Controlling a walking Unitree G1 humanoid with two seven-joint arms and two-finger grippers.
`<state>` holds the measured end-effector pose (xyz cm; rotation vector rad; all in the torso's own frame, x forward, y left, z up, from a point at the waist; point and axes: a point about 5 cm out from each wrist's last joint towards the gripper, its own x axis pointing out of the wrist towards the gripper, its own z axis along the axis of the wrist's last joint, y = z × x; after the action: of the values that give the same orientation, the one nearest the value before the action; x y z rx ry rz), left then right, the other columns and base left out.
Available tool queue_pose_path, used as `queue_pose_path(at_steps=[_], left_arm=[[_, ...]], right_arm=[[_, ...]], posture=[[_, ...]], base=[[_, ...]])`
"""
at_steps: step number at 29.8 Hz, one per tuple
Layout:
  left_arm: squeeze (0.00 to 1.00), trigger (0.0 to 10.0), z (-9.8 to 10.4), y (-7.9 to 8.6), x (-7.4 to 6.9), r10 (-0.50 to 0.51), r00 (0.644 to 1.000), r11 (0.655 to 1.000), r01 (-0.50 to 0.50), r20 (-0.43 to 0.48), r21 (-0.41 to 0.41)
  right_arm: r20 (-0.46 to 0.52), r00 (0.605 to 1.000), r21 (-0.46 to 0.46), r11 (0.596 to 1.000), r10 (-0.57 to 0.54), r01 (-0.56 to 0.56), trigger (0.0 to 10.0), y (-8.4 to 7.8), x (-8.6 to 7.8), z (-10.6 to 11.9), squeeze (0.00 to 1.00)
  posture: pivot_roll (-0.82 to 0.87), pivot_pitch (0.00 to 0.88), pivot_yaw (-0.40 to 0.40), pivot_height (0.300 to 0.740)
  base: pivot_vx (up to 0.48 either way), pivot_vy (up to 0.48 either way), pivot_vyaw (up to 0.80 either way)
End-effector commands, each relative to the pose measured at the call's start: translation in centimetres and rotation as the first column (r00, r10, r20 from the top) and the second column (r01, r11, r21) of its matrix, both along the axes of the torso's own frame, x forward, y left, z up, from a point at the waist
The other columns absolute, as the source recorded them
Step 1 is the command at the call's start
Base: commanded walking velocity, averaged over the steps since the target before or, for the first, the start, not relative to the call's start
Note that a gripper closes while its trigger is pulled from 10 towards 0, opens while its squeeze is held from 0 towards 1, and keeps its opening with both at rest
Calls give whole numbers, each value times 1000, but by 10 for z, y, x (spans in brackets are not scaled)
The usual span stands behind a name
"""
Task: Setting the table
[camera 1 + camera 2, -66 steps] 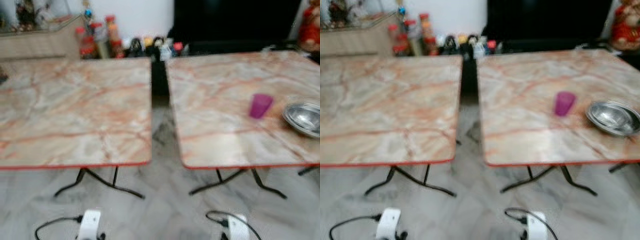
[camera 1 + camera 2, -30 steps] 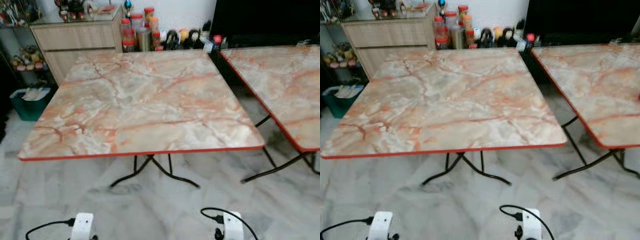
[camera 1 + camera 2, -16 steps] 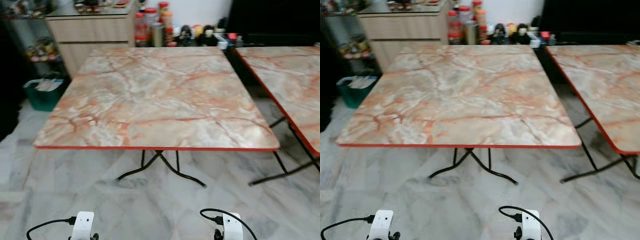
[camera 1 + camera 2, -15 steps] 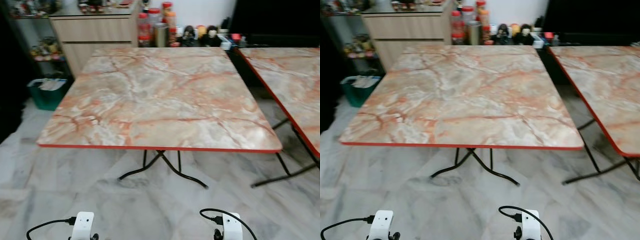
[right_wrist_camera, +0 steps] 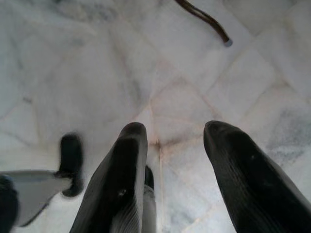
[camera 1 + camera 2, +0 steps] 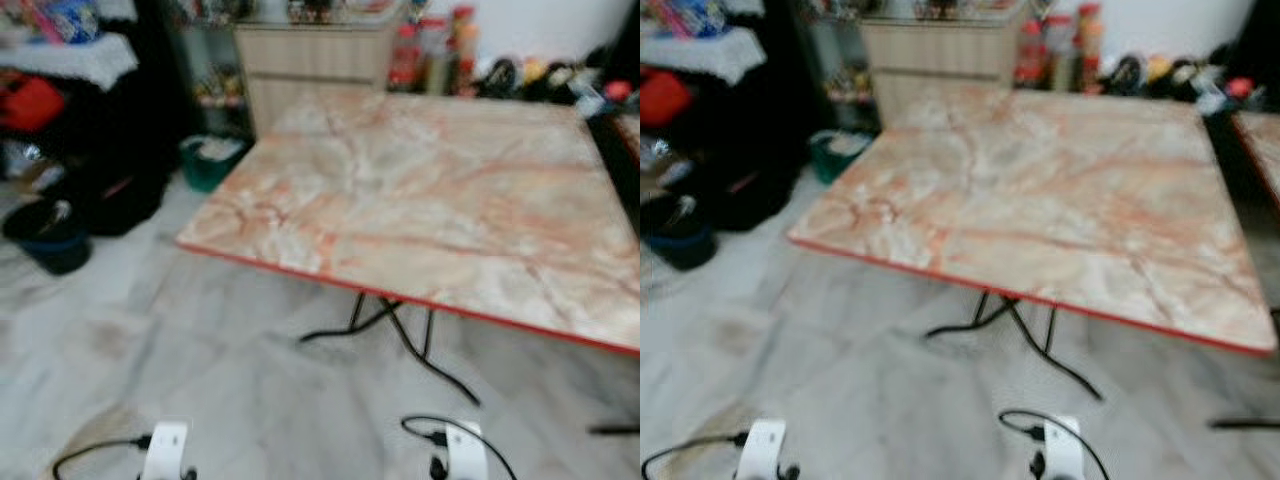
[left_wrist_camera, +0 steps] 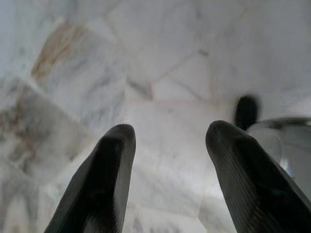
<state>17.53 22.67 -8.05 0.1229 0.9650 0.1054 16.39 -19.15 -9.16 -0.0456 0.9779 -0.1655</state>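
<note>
We stood before the marble-patterned table (image 6: 440, 200), its red-edged top bare and running off to our right, on thin black folding legs (image 6: 395, 330) over the pale marble floor (image 6: 230, 370). Beyond its far edge were a wooden cabinet (image 6: 310, 65) and a row of jars and bottles (image 6: 430, 55); to the far left sat a green bin (image 6: 210, 160) and a dark bucket (image 6: 45, 235), all blurred. No tableware lay on the table, so we judged this table's setting not yet begun; dishes would likely be hard, smooth and slippery, best pinched at a rim. Our left gripper (image 7: 167, 145) hung over the floor, fingers parted and empty; our right gripper (image 5: 172, 145) hung likewise, spread and holding nothing.
</note>
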Motion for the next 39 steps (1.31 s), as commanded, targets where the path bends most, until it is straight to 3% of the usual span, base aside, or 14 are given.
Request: queue_pose_path(at_steps=[1,39], left_arm=[[0,10000,2,3,3,1,1000,1000,-2,10,10],[0,10000,0,-4,3,25,1000,1000,-25,11,-8]], right_arm=[[20,1000,12,1000,7,-7,10000,4,6,2,0],[18,999,-4,1000,29,-29,10000,-1,9,4,0]], posture=[[30,0,24,740],[27,0,2,740]], base=[[0,0,800],[0,0,800]])
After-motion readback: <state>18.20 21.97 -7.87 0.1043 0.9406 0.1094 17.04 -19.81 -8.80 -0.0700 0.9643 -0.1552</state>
